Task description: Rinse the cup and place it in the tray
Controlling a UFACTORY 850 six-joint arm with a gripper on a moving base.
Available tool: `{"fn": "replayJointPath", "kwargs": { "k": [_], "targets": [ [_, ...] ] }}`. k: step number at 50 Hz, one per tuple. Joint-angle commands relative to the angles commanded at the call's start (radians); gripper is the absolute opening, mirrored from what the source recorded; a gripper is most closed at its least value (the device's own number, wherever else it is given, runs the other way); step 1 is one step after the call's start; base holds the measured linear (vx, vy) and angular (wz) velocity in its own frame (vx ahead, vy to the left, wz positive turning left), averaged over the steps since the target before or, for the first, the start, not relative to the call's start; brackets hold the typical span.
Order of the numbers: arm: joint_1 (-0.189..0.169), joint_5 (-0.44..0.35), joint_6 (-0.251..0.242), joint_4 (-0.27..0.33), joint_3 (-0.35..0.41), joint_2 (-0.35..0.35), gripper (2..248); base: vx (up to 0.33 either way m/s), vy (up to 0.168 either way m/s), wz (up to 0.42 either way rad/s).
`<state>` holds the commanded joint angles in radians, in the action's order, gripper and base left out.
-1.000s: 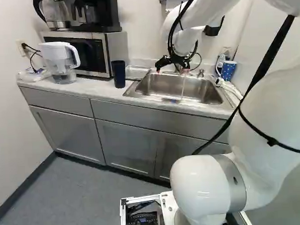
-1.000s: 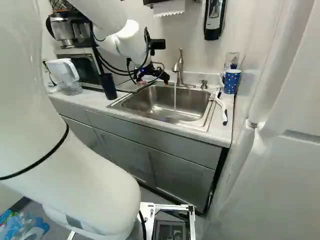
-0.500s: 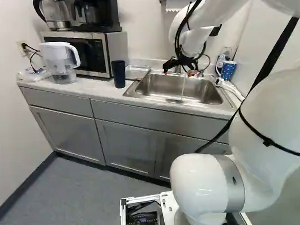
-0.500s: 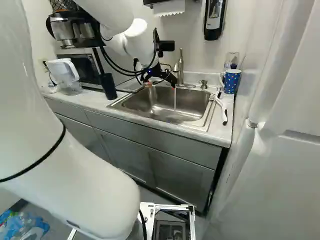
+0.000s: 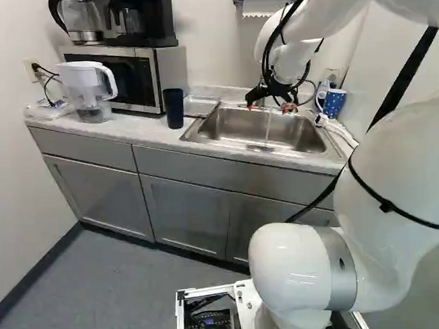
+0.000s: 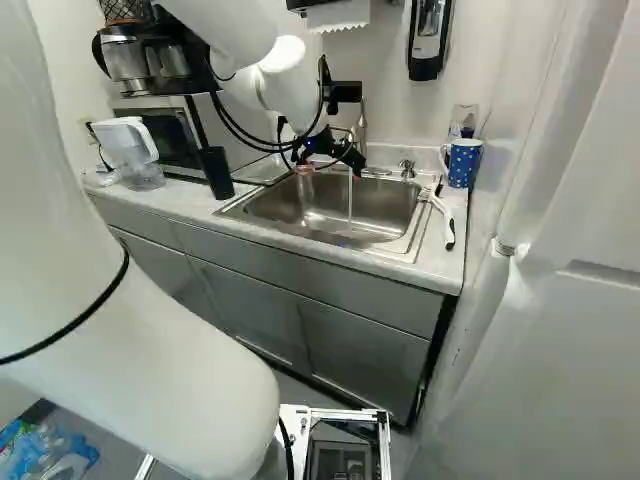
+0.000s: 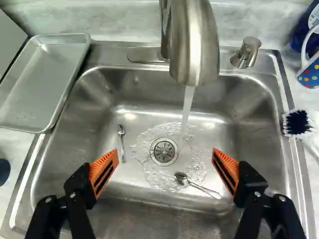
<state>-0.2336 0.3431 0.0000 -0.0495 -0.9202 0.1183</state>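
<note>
Water [image 7: 187,107] runs from the tap [image 7: 194,45] into the sink [image 7: 249,124], the jaws above it wide apart and holding nothing. The spotted mug [image 6: 463,165], upper right of the right base view, is probably the one to rinse, possibly the dark tumbler [image 6: 217,173], upper left; neither is in the metal tray [image 7: 45,82]. Grasping, rinsing and placing seem undone.

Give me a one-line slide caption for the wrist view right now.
Open black gripper with orange pads above a stainless-steel sink, water running from the brushed-metal faucet.
</note>
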Motion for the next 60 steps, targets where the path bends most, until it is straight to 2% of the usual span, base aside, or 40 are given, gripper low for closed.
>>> {"fn": "replayJointPath", "kwargs": {
  "k": [20,60],
  "targets": [
    [0.012,0.000,0.000,0.000,0.004,0.004,247,0.000,0.000,0.000],
    [0.151,0.000,0.000,0.000,0.021,0.022,247,0.000,0.000,0.000]
  ]
}}
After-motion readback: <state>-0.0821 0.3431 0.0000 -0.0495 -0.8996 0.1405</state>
